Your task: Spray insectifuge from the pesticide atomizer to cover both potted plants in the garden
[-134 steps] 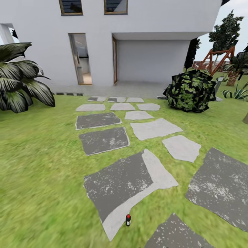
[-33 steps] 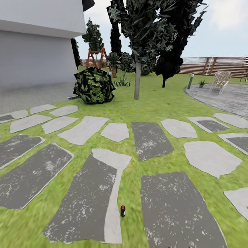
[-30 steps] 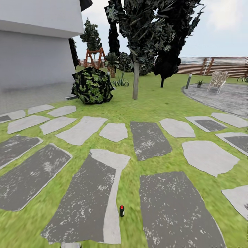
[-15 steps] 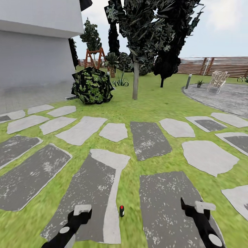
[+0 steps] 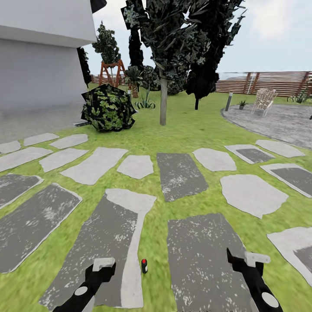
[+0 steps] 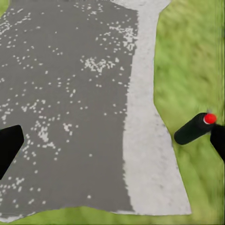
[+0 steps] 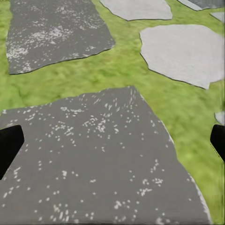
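Observation:
I stand in the garden on a lawn point(image 5: 186, 125) crossed by flat stepping stones point(image 5: 180, 175). The pesticide atomizer is in view. Far off by the round grey patio point(image 5: 277, 123), a small potted plant point(image 5: 242, 104) sits beside a short bollard point(image 5: 229, 101). My left gripper point(image 5: 102, 268) and right gripper point(image 5: 245, 262) hang low over the stones, both open and holding nothing. In the wrist views, the left gripper point(image 6: 112, 145) and the right gripper point(image 7: 112, 143) each have their fingertips wide apart above dark stone.
The atomizer, a small dark cylinder with a red tip point(image 5: 144, 265), stands between the arms, also seen beside the left fingertip point(image 6: 194, 129). A leafy bush point(image 5: 107, 108), a tree trunk point(image 5: 163, 102), a white chair point(image 5: 264, 100), a brown slatted fence point(image 5: 268, 82) and the house wall point(image 5: 39, 73) surround the lawn.
Both arms have stayed at the bottom of the head view since a second ago. The camera has turned slightly right; 4.5 s ago it faced the house.

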